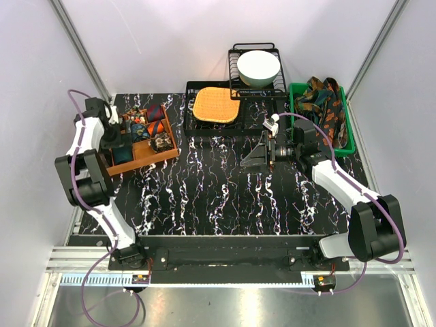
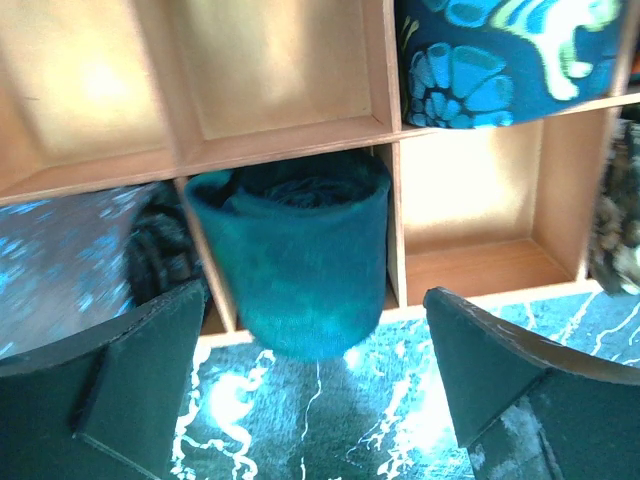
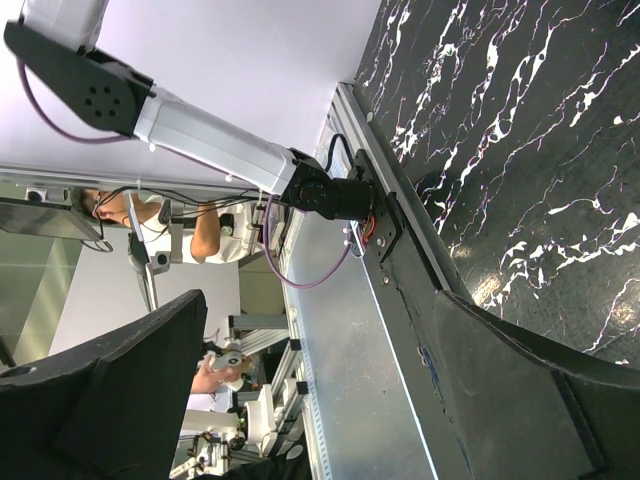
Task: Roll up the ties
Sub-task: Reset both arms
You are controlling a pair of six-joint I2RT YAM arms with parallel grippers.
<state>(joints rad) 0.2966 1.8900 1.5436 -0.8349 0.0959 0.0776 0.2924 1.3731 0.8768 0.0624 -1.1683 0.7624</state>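
Left wrist view shows the left fingers spread wide, 1 at each side of the frame, gripping nothing. Between them and just ahead lies the teal rolled tie, apart from both. It is a snug coil of matte, slightly fuzzy cloth, lying on its side with its spiral end facing the far side of its compartment. It sits at the near edge of the wooden tray, which has smooth pale dividers and square compartments. We cannot tell whether it is fully seated in its compartment. Beyond it and to the right, a patterned roll, blue with a pale print, fills another compartment.

On the other arm, the right fingers are also fully apart and empty. They hover over the middle of the black, white-veined tabletop.

We judge that the next move turns on the rolled ties. The loose ties are limp patterned strips in navy, teal and orange-brown, heaped in the green bin at the far right. Their long axes run roughly near to far along the bin. They lie just beside the right arm and well apart from the left, so the right arm is the nearer one. Its fingers point away from the bin, toward the tabletop's middle.
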